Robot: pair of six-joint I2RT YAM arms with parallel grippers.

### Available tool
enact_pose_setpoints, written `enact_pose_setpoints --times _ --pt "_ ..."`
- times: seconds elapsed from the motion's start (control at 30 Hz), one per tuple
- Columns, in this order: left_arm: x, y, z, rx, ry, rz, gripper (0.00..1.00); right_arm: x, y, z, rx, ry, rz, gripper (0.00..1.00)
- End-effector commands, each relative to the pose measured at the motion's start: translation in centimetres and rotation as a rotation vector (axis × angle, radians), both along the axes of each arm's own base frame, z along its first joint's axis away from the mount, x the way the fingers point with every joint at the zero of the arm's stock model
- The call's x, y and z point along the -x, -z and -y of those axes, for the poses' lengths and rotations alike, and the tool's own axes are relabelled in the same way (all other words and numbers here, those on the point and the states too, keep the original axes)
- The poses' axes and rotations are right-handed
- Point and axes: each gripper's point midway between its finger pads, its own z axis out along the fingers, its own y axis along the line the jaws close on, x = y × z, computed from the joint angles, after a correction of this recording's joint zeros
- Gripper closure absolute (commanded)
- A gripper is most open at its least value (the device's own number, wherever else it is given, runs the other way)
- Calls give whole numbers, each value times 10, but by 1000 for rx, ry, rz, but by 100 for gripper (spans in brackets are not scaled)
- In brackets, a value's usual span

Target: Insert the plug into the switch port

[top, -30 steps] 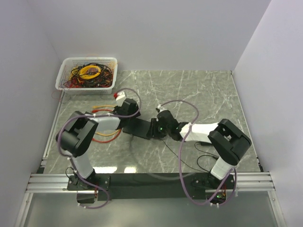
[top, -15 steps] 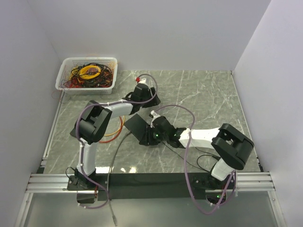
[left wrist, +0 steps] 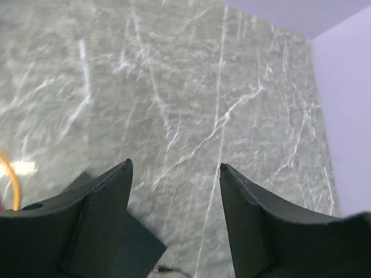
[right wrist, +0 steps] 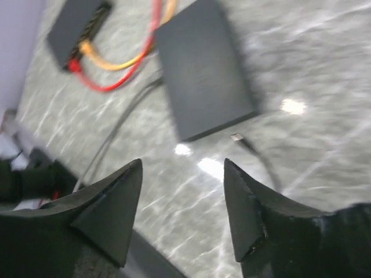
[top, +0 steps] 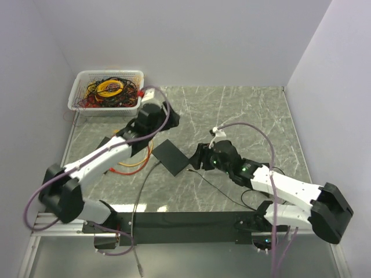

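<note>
The switch (top: 171, 156) is a flat black box lying on the marble table (top: 243, 116); the right wrist view shows it too (right wrist: 203, 69). The plug (right wrist: 236, 137), a small clear tip on a thin black cable, lies on the table just off the switch's near edge, not touching it. In the top view the plug (top: 191, 170) sits at the switch's right corner. My right gripper (right wrist: 182, 163) is open and empty, hovering right of the switch (top: 200, 156). My left gripper (left wrist: 175, 164) is open and empty above the switch's far side (top: 165, 119). The switch corner (left wrist: 136, 249) shows beneath it.
A white basket (top: 107, 91) full of tangled cables stands at the back left. A second black box (right wrist: 72, 26) with orange and red cables (top: 130, 165) lies left of the switch. A grey cable (top: 142, 197) runs toward the front rail.
My right gripper has opened and drawn back to the right from the switch's edge, leaving the plug on the table. The left arm has swung left and risen.
</note>
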Motion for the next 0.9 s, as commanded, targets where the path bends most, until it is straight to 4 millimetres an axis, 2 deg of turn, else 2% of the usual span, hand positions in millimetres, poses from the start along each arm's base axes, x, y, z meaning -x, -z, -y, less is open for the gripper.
enact_pose_setpoints --times 0.0,0.03,0.07,0.1,0.2,0.3,0.63,0.87 --pt "35 67 -33 -88 -98 -145 32 -29 17 17 80 63 -24 32" --pt "41 68 -38 -74 -107 -144 32 -38 22 22 84 83 -38 31" --pt "44 73 -43 -66 -126 -150 32 -47 29 17 82 80 -52 31" --pt "51 89 -51 -87 -140 -171 31 -52 34 14 80 71 -67 31" --pt "57 113 -63 -133 -184 -212 32 -73 50 7 71 73 -107 31" --pt "59 125 -65 -134 -196 -228 31 -88 64 -8 59 50 -142 32" --pt "67 139 -79 -159 -243 -253 31 -99 80 -25 56 20 -180 32" --pt "70 163 -81 -180 -254 -289 31 -104 89 -35 45 3 -200 32"
